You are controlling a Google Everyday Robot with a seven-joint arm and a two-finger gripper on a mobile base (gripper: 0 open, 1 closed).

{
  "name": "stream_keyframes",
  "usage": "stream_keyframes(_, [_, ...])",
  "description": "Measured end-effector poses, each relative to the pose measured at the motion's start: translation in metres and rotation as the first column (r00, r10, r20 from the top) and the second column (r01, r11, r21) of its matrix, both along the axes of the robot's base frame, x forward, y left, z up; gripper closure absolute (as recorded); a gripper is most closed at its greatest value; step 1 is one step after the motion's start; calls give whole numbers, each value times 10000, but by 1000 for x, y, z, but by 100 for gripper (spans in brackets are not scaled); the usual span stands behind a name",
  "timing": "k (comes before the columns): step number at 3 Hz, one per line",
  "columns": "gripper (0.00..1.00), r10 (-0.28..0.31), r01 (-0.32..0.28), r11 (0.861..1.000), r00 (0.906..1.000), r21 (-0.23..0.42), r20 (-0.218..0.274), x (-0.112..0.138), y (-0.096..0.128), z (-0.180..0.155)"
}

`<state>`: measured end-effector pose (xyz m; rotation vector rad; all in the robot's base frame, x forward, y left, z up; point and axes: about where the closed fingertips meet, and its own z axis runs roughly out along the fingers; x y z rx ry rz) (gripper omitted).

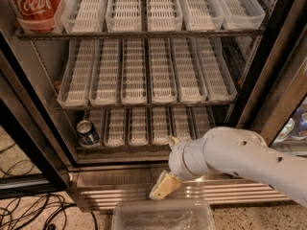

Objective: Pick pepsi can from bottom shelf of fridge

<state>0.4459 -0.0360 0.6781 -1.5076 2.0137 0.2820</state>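
One fridge [111, 180] is standing open, showing three shelves, each carrying a row of white slotted trays. The tray count is hard to fix: the top row is being cut off by the upper edge, and the right end of the bottom shelf [138, 126] is sitting in shadow just above the arm [249, 161].

One can [88, 133] is standing upright at the far left of the bottom shelf, near its front edge, silver top showing. One red Coca-Cola container [34, 5] is sitting at the left of the top shelf, its upper part cut off.

One white arm is reaching in from the lower right, running across the front of the fridge's steel base. Its rounded wrist is lying below the middle of the bottom shelf. The single gripper [164, 187] is pointing down and to the left from that wrist, hanging in front of the ribbed base and just above one clear tub [163, 215] at the near edge. It is well to the right of the can and lower than it, not touching it. The gripper is open, its two tan fingers spread wide apart.

Dark cables [29, 210] are lying on the floor at the near left. The tub's near side is cut off.
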Motion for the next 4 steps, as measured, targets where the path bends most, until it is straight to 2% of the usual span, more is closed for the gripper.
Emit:
stream_keyframes(1, [0, -228, 150, 9964, 9955, 839, 924, 30, 22, -14])
stream_keyframes(2, [0, -378, 90, 9845, 9862, 1752, 1614, 58, 45, -26])
stream_keyframes(3, [0, -409, 100, 9830, 9854, 1834, 1654, 55, 49, -28])
stream_keyframes(4, [0, -470, 98, 9670, 9890, 2545, 1403, 37, 80, -57])
